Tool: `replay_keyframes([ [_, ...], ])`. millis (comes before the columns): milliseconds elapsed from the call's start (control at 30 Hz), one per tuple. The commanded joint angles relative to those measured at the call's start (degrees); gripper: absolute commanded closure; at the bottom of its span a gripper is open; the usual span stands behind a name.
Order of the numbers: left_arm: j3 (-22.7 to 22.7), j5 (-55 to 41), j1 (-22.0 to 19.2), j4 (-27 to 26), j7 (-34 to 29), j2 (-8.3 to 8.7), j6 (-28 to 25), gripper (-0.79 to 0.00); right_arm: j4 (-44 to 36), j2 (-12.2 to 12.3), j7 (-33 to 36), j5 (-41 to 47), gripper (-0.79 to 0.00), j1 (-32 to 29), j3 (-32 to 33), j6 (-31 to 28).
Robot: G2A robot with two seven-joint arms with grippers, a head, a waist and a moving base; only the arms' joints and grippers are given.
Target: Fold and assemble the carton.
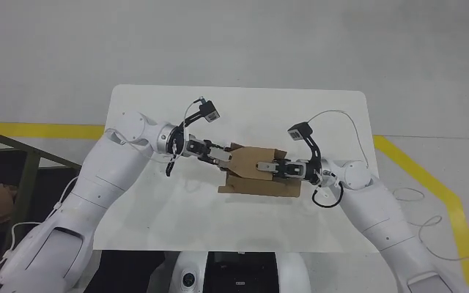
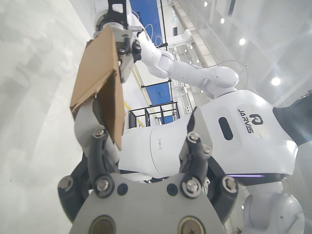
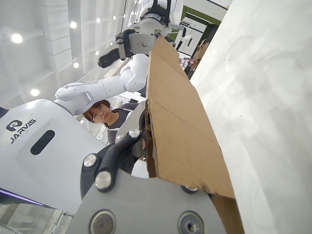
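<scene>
Sideways above the white table (image 1: 146, 212), the flattish brown cardboard carton (image 1: 258, 178) is held lengthwise between the arms. The right gripper (image 1: 268, 167) pinches its panel, and the left gripper (image 2: 136, 118) is spread wide at its end.

The top view looks down from above the arms, far enough back to take in the whole bench (image 1: 146, 212), all four edges and the floor around it. Each wrist view sits just behind its own claw, low beside the benchtop and tilted upward. The left claw (image 2: 136, 125) camera faces the right edge, and the right claw (image 3: 146, 125) camera faces the left edge. All three share the carton (image 1: 256, 172) at mid-bench.
</scene>
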Motion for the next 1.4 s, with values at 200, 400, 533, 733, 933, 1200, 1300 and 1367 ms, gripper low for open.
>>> replay_keyframes([
  [200,-1.8,-6.5,0.6,-3.1,-1.7,0.10,1.7,-0.785,0.5,-0.3,-1.0,-1.6,0.000,-0.2,-0.5,-0.4],
  [400,-0.9,-6.1,0.4,-3.8,-1.7,-0.10,1.7,-0.785,0.4,-0.6,-1.3,-1.8,0.000,-0.3,-0.8,-0.4],
  [533,0.2,-5.3,-0.3,-3.9,-1.7,-0.57,1.7,-0.785,0.5,-0.7,-1.1,-1.8,0.000,-0.2,-0.9,-0.4],
  [733,1.7,-1.8,-1.5,-3.6,-0.6,-1.36,0.6,-0.785,0.1,-0.8,-0.8,-2.0,0.000,-0.3,-1.0,-0.4],
  [933,3.1,-0.8,-2.5,-4.0,-0.6,-2.08,0.6,-0.785,-0.5,-1.0,-0.7,-2.4,0.000,-0.6,-1.1,-0.2],
  [1200,4.2,2.8,-3.4,-4.2,0.0,-2.63,0.0,-0.785,-0.9,-1.1,-0.8,-3.0,0.000,-0.8,-1.2,0.2],
  [1300,4.5,3.0,-3.5,-4.3,-0.2,-2.76,0.2,-0.785,-1.1,-1.1,-0.6,-3.1,0.000,-0.9,-1.3,0.3],
  [1367,4.4,1.8,-3.4,-4.2,-0.4,-2.86,0.4,-0.785,-1.0,-1.1,-0.4,-2.9,0.000,-1.0,-1.2,0.4],
])
